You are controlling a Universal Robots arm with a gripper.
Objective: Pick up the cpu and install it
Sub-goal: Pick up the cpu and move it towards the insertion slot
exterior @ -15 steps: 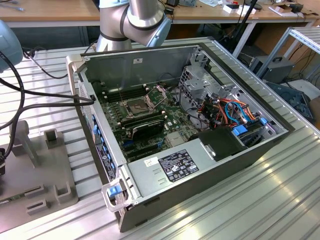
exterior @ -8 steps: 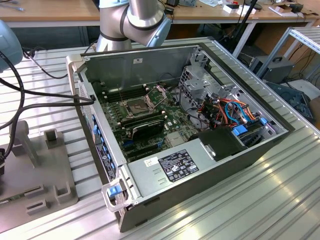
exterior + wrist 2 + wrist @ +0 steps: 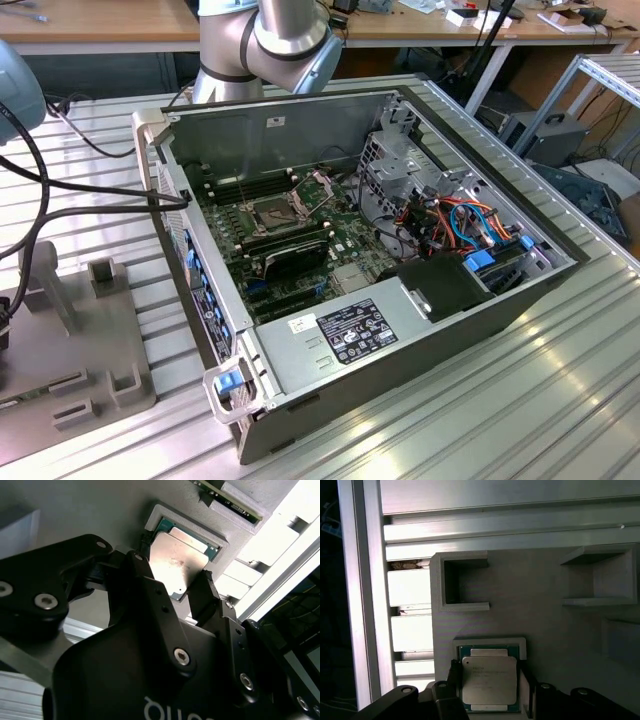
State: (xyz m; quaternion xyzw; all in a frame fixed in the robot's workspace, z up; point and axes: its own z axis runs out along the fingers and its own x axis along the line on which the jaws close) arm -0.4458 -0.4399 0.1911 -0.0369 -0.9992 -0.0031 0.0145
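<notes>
Fingers (image 3: 202, 597) of the arm stood spread, one on each side of the cpu (image 3: 177, 560), close to its edges; whether they touched it could not be told. In both wrist views the cpu (image 3: 489, 680) lay flat, silver top up, in a shallow square pocket (image 3: 490, 641) of a grey holder (image 3: 540, 620). In the exterior view the holder (image 3: 90, 340) sat on the ribbed metal desk (image 3: 500, 420), to the exterior view's left of an open computer case (image 3: 400, 330), whose socket (image 3: 275, 213) showed on the green board.
</notes>
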